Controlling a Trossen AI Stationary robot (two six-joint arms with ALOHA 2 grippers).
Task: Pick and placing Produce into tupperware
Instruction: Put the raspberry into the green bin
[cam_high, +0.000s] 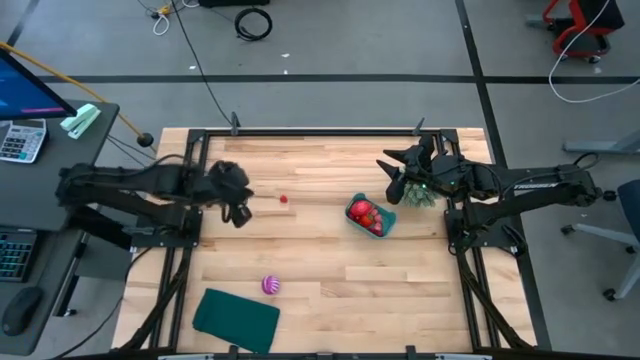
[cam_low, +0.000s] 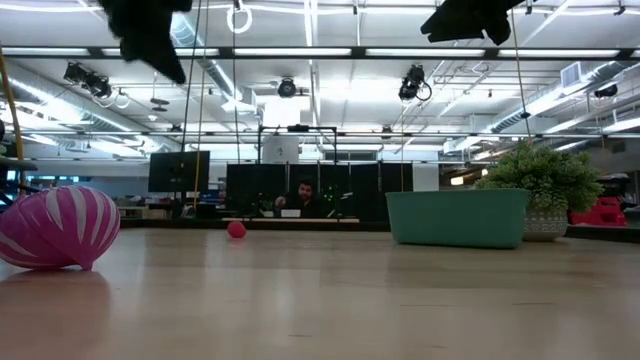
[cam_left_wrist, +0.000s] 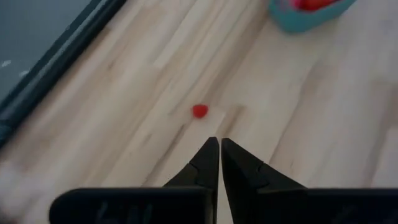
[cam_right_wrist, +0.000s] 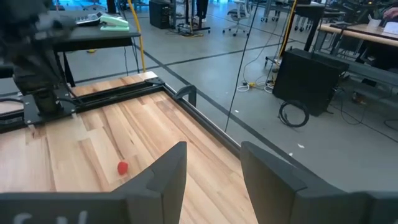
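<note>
Hovering near the worktop's left edge, the left tool (cam_left_wrist: 219, 148) is pinching shut on nothing beside a berry (cam_high: 284, 199), while the right tool (cam_right_wrist: 211, 163) is gaping empty by the tub (cam_high: 390, 222).

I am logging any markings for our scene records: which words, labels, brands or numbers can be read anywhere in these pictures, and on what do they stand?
None can be read.
Calculator beside the table: key markings too small to read.
Monitor at the left edge: shows only colour, no legible text.
Teal tupperware, striped ball, small red produce piece, dark teal sheet: no label visible.
Left tool, right tool: no brand visible.
</note>
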